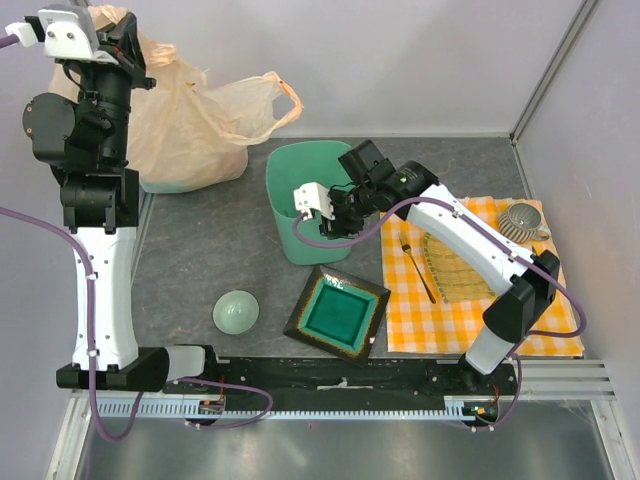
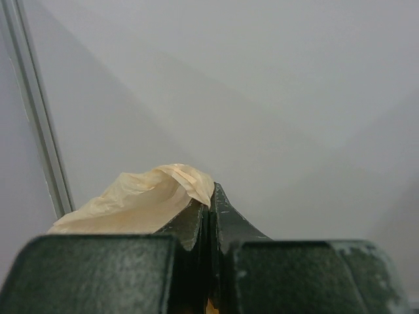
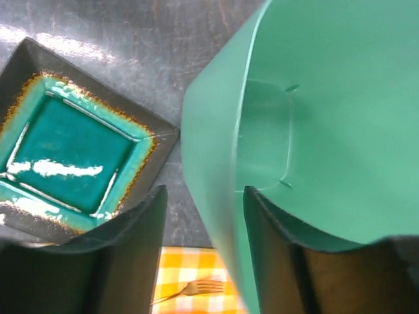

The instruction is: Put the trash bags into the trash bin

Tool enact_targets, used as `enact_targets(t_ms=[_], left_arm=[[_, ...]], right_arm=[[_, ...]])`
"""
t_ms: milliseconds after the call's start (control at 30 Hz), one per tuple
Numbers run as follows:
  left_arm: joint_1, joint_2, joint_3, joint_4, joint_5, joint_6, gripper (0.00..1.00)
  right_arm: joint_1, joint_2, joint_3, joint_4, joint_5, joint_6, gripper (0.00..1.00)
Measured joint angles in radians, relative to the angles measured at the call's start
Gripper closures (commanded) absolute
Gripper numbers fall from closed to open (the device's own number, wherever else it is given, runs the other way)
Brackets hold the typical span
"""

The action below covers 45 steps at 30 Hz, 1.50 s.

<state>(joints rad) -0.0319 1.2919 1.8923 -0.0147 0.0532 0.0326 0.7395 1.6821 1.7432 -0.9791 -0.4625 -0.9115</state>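
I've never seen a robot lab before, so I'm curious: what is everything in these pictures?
Bag: one, peach-cream, back left.
Bin: one, mint-green, centre.
Bowl: one, pale green, front left.
Dish: one, teal, square, in front of bin.
Cloth: one, yellow checked, right.
Fork: one, dark, on cloth.
Mat: one, yellowish, on cloth.
Left gripper: shut on bag, raised.
Right gripper: open, astride bin's wall.

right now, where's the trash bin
In the top view the trash bin sits mid-table, just behind the square teal dish, with the right end effector straddling its rim.
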Motion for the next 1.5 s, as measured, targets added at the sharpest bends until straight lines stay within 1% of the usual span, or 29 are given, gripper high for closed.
enact_targets(t_ms=[100, 200, 267, 333, 433, 567, 633, 700, 767, 867, 933, 1000, 1033, 1067, 1133, 1167, 1200, 1333, 1400, 1500], left_arm=[[0.0, -0.003, -0.014, -0.002, 0.032, -0.023, 0.98], [0.0, -0.003, -0.018, -0.001, 0.069, -0.039, 0.98], [0.0, -0.003, -0.018, 0.005, 0.098, -0.044, 0.98], [0.0, -0.003, -0.018, 0.015, 0.12, -0.048, 0.98], [0.001, -0.003, -0.018, 0.035, 0.172, -0.062, 0.98], [0.002, 0.0, -0.002, 0.058, 0.251, -0.105, 0.98], [0.002, 0.002, 0.014, 0.074, 0.292, -0.129, 0.98], [0.002, 0.002, 0.027, 0.086, 0.325, -0.153, 0.98], [0.002, 0.002, 0.04, 0.101, 0.353, -0.182, 0.98], [0.002, 0.003, 0.051, 0.124, 0.393, -0.231, 0.98], [0.002, 0.006, 0.06, 0.138, 0.418, -0.272, 0.98], [0.002, 0.009, 0.065, 0.152, 0.439, -0.309, 0.98], [0.002, 0.011, 0.065, 0.159, 0.451, -0.327, 0.98], [0.002, 0.011, 0.065, 0.164, 0.457, -0.341, 0.98], [0.002, 0.012, 0.066, 0.172, 0.473, -0.365, 0.98], [0.002, 0.013, 0.068, 0.176, 0.48, -0.381, 0.98], [0.002, 0.015, 0.071, 0.177, 0.484, -0.392, 0.98], [-0.001, 0.021, 0.072, 0.183, 0.52, -0.439, 0.98], [-0.027, 0.02, 0.048, 0.187, 0.534, -0.446, 0.98], [-0.103, 0.01, -0.029, 0.188, 0.571, -0.446, 0.98]], right_arm=[[0.0, -0.001, 0.021, 0.034, 0.016, 0.029, 0.11], [-0.002, -0.002, 0.08, 0.068, 0.027, 0.084, 0.04], [-0.007, -0.016, 0.109, 0.118, 0.032, 0.146, 0.02], [-0.017, -0.05, 0.112, 0.175, 0.034, 0.216, 0.02], [-0.068, -0.123, 0.098, 0.319, 0.032, 0.394, 0.02], [-0.214, -0.213, 0.067, 0.542, 0.034, 0.706, 0.02], [-0.293, -0.234, 0.064, 0.637, 0.043, 0.853, 0.02], [-0.339, -0.238, 0.064, 0.703, 0.052, 0.966, 0.02], [-0.352, -0.23, 0.064, 0.738, 0.045, 1.06, 0.02], [-0.35, -0.209, 0.05, 0.778, -0.011, 1.177, 0.02], [-0.349, -0.196, -0.002, 0.835, -0.084, 1.281, 0.02], [-0.348, -0.18, -0.04, 0.859, -0.125, 1.342, 0.02], [-0.348, -0.166, -0.05, 0.858, -0.14, 1.365, 0.06], [-0.348, -0.15, -0.052, 0.853, -0.15, 1.381, 0.36], [-0.349, -0.129, -0.053, 0.843, -0.163, 1.392, 0.71], [-0.349, -0.123, -0.054, 0.838, -0.171, 1.403, 0.96], [-0.35, -0.122, -0.054, 0.835, -0.176, 1.409, 1.0], [-0.36, -0.124, -0.02, 0.856, -0.2, 1.445, 1.0], [-0.371, -0.126, 0.021, 0.884, -0.201, 1.464, 1.0], [-0.39, -0.142, 0.094, 0.924, -0.204, 1.49, 1.0]])
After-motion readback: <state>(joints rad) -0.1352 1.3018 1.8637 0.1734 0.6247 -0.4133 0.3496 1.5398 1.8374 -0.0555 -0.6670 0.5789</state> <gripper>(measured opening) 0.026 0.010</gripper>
